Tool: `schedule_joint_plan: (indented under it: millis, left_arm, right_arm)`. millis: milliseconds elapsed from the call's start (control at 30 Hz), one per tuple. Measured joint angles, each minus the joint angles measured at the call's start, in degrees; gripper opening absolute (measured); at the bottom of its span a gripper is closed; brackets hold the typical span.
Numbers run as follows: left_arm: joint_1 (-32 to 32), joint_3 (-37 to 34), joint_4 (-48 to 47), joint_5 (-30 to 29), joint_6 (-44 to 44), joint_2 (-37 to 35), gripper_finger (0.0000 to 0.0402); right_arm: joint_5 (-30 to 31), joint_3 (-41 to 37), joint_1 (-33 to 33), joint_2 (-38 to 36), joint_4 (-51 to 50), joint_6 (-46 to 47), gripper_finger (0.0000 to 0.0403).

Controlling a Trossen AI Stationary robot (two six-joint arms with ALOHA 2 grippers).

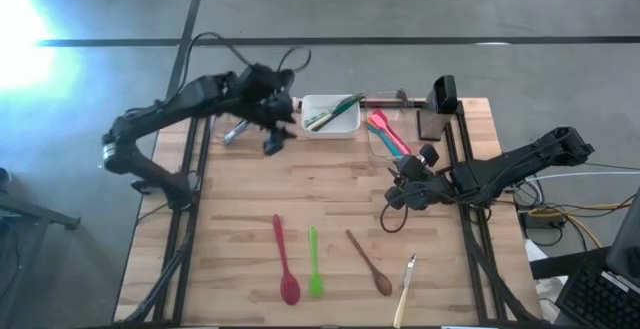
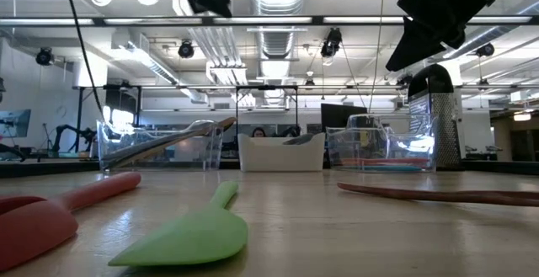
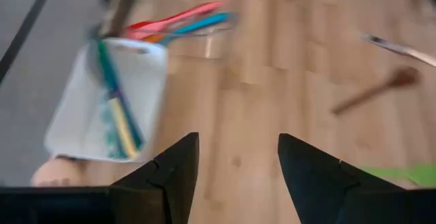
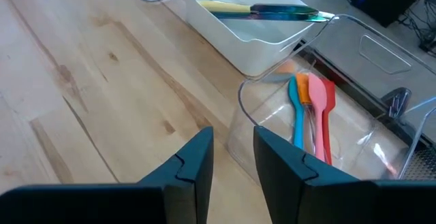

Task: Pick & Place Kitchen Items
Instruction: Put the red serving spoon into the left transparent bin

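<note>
Four utensils are seen lying apart on the near half of the wooden table (image 1: 240, 209): a red spoon (image 1: 284, 261), a green spatula (image 1: 314, 263) just beside it, a wooden spoon (image 1: 370, 263) further right, and a cream-handled piece of cutlery (image 1: 405, 289) near the table's edge. At the far side, a white tub (image 1: 332, 115) is seen holding cutlery with green and cream handles (image 4: 255, 9), and a clear tub (image 4: 354, 108) beside it holds pink, blue and orange spatulas (image 4: 310, 108). A second clear tub (image 2: 160, 146), left of the white one, holds longer utensils, among them a wooden one. The left gripper (image 3: 237, 163) is held above bare table near the white tub, its fingers (image 3: 174, 173) spread apart with nothing between them. The right gripper (image 4: 233, 157) is held over the near corner of the clear tub with the spatulas, its fingers parted by a narrow gap and nothing gripped.
</note>
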Motion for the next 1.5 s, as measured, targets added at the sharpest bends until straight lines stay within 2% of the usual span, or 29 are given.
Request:
schedule_joint_plan:
  millis: [133,367,567,733,900,1133,1500]
  left_arm:
    - [-8.61,0.0,-3.19,-1.35,1.97,-3.05,0.0202]
    - [-28.23,-1.44,-6.63,-13.01,5.16,-2.25,0.0202]
    - [-43.1,-7.5,-4.57,-21.28,1.37,1.0,0.0202]
    - [-51.06,-14.17,1.48,-24.67,-1.92,4.0,0.0202]
    - [-54.67,-19.94,9.12,-24.36,-2.69,7.25,0.0202]
    - [-55.76,-25.18,17.71,-21.65,-3.03,11.84,0.0202]
    - [-55.24,-25.46,17.78,-21.14,-0.99,18.18,0.0202]
  right_arm:
    - [-0.02,0.0,0.02,0.0,0.17,0.0,0.0089]
    - [-0.11,0.0,0.02,0.0,0.33,0.07,0.0078]
    - [-0.16,0.0,0.02,-0.02,0.35,0.04,0.0072]
    - [-0.15,0.0,0.02,-0.04,0.35,0.04,0.0077]
    - [-0.2,0.02,0.02,-0.04,0.42,0.12,0.0085]
    - [-0.29,0.02,0.02,-0.04,0.65,0.24,0.0094]
    - [-0.37,0.02,0.02,-0.04,2.3,0.57,0.0103]
